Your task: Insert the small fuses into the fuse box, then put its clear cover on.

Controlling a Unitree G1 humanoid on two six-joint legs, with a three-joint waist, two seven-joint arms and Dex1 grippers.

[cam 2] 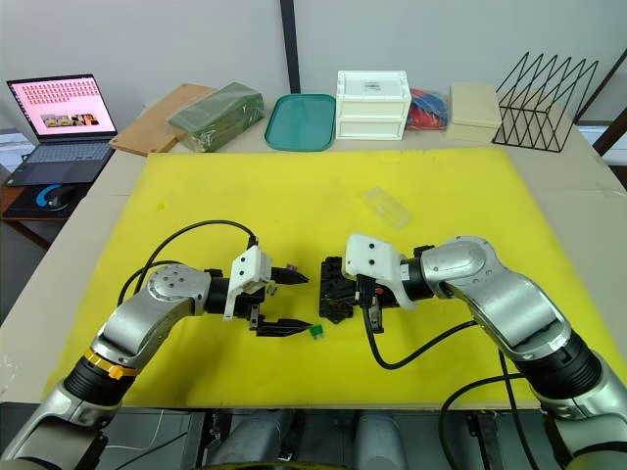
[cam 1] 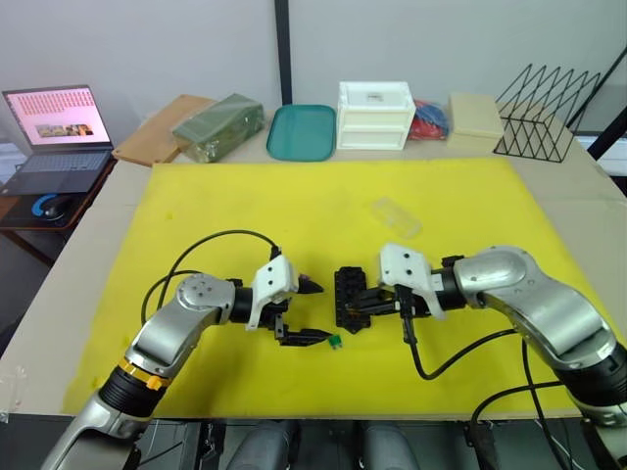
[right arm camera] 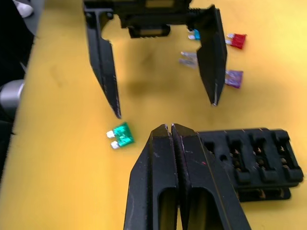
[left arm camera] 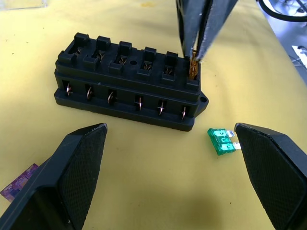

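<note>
The fuse box (cam 1: 349,297) lies on the yellow mat (cam 1: 245,201), near the mat's front edge and roughly midway between the two arms. Most of its slots in the left wrist view are bare.

Right gripper (left arm camera: 194,60): its fingers are pressed together over the end slot of the fuse box nearest the robot, pinching a small yellow fuse (left arm camera: 193,70) whose amber body and metal legs show just below the fingertips, at the mouth of that slot.

Left gripper (cam 1: 310,311): fingers spread wide, holding nothing. It sits low over the mat just left of the fuse box. The green fuse (cam 1: 335,341) lies flat on the mat beside the near fingertip, close to the near-left corner of the box and apart from it.

The purple fuse (right arm camera: 233,78) lies on the mat by the far finger of the left gripper. The grey fuse (right arm camera: 189,59), the red fuse (right arm camera: 237,40) and the teal fuse (right arm camera: 194,35) lie loose a little further left, close together, under the left wrist.

The clear cover (cam 2: 386,208) rests on the mat further back and to the right of the box, well apart from both grippers.

Along the far edge of the table stand a white drawer unit (cam 1: 374,115), a green tray (cam 1: 302,132) and a black wire rack (cam 1: 545,113).
</note>
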